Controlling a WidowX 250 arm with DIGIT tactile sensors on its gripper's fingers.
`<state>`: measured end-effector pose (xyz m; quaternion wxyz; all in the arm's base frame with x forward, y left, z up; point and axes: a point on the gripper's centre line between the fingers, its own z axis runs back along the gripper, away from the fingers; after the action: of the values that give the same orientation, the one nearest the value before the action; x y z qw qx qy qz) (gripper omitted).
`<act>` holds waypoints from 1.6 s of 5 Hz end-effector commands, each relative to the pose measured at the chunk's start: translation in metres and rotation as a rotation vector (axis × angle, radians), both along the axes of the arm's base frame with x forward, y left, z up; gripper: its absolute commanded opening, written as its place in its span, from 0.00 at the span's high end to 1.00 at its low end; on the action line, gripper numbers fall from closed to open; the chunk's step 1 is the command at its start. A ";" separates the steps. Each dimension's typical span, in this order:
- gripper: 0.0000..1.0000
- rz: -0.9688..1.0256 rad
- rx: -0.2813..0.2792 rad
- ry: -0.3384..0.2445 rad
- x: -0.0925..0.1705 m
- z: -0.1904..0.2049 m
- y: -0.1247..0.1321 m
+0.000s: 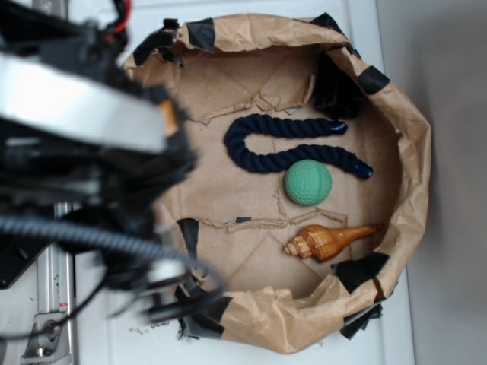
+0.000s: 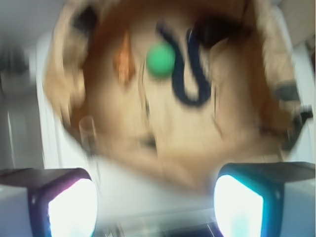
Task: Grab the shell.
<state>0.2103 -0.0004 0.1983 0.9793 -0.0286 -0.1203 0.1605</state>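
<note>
Fingers [image 2: 154,200] spread open, far from orange-brown shell [image 1: 329,240]; risk of snagging paper wall [image 1: 415,190] or nudging nearby green ball [image 1: 308,182].

Your robot's arm [image 1: 84,144] is black with a broad silver band, a small orange patch, and red and grey cables trailing from it. Its hand [image 2: 155,207] has two pale, dark-edged fingers [image 2: 71,207].

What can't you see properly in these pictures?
- Gripper: in the exterior view the blurred arm covers it.
- Shell: only an orange smear in the blurry wrist view; its ridges show only in the exterior view.
- Paper bowl: its left rim is hidden by the arm in the exterior view.
</note>
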 end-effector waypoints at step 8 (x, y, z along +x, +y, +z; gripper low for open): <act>0.11 0.268 -0.137 0.030 0.113 -0.162 -0.041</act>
<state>0.3146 -0.0409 0.0238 0.9426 -0.0683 -0.0754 0.3181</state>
